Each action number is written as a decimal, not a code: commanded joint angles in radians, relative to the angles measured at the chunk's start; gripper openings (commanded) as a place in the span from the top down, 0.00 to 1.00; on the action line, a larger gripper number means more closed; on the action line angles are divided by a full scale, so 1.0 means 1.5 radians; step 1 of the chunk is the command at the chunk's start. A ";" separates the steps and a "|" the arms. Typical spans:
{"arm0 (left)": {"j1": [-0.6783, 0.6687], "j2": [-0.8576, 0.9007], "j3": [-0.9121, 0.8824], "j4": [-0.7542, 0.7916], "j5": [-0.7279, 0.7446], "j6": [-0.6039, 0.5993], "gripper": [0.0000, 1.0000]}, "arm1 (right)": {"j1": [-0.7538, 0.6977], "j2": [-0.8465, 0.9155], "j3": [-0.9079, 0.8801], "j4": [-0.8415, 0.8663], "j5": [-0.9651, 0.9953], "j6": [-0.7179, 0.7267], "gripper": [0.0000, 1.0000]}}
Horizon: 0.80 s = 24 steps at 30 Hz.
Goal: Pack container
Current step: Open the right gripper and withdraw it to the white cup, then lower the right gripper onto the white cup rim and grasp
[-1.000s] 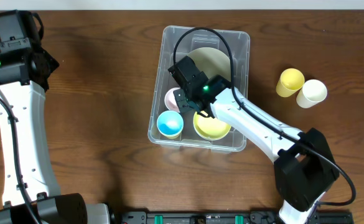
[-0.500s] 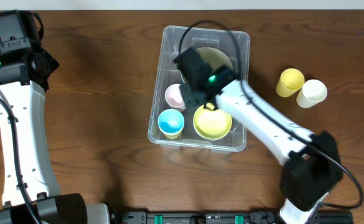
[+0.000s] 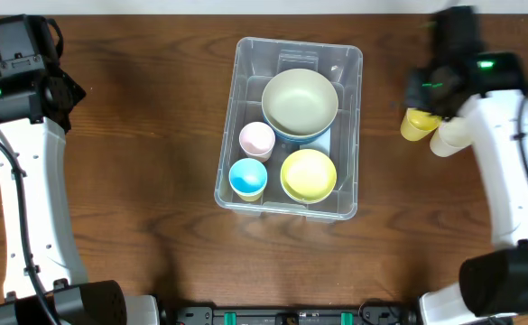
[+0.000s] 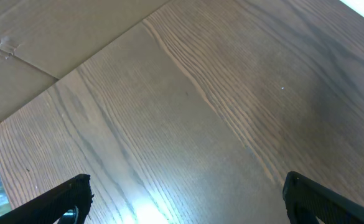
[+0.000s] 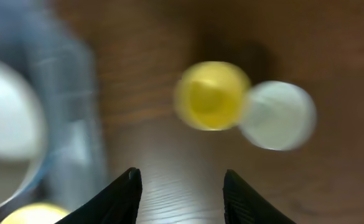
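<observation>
The clear container [image 3: 347,65] stands at the table's middle. Inside it are a pale green bowl [image 3: 300,101] stacked on a blue bowl, a pink cup [image 3: 256,140], a blue cup [image 3: 246,178] and a yellow bowl [image 3: 308,175]. A yellow cup [image 3: 415,125] and a white cup [image 3: 453,135] stand on the table to its right; both show blurred in the right wrist view, yellow cup [image 5: 211,95], white cup [image 5: 277,116]. My right gripper [image 5: 182,180] is open and empty, above those cups. My left gripper [image 4: 185,196] is open and empty over bare wood at the far left.
The right arm's wrist [image 3: 453,59] hangs over the table's back right, partly covering the yellow cup. The left arm [image 3: 29,181] runs down the left edge. The container's wall [image 5: 63,112] shows blurred at the left of the right wrist view.
My right gripper has lifted out of the container and swung right, to above the yellow and white cups. The pale green bowl is now uncovered. The left arm has not moved.
</observation>
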State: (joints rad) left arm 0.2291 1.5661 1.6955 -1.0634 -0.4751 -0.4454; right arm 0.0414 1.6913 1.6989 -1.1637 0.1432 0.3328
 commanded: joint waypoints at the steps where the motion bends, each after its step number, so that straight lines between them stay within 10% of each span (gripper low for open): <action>1: 0.002 0.003 0.003 -0.001 -0.010 -0.006 0.02 | -0.084 -0.003 -0.015 -0.004 0.006 0.007 0.55; 24: 0.002 0.003 0.003 -0.001 -0.010 -0.006 0.02 | -0.296 -0.003 -0.338 0.297 -0.143 -0.029 0.59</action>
State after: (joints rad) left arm 0.2291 1.5661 1.6955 -1.0634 -0.4751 -0.4458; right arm -0.3992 1.6913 1.2228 -0.7521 -0.0017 0.3126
